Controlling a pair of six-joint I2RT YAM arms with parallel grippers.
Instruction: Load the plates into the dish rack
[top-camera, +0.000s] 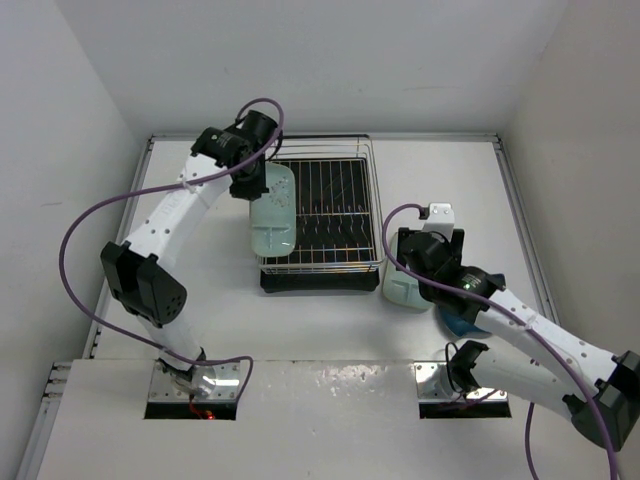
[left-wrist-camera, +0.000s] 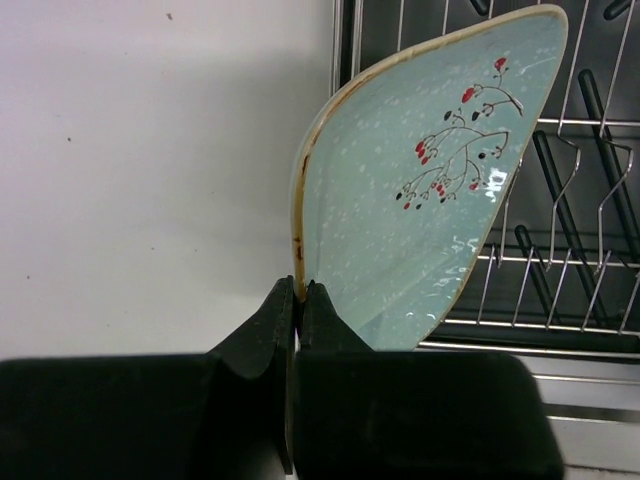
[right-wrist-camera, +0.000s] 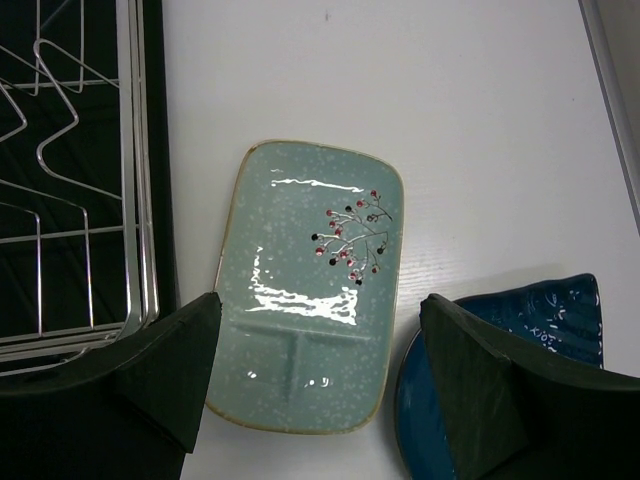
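Seen from above, a white table (top-camera: 210, 290) holds a chrome wire dish rack (top-camera: 375, 200) on a black tray. The left gripper (left-wrist-camera: 298, 300) is clenched on the rim of a mint-green plate (left-wrist-camera: 430, 200) painted with a red-berry branch, holding it on edge at the rack's left side, its face tilted toward the wires. The right gripper (right-wrist-camera: 320, 315) hangs with its fingers spread wide, grasping nothing, above a second mint-green plate (right-wrist-camera: 300, 290), which lies flat on the table just right of the rack. A dark blue plate (right-wrist-camera: 560, 310) lies just beside that one, partly hidden by the right finger.
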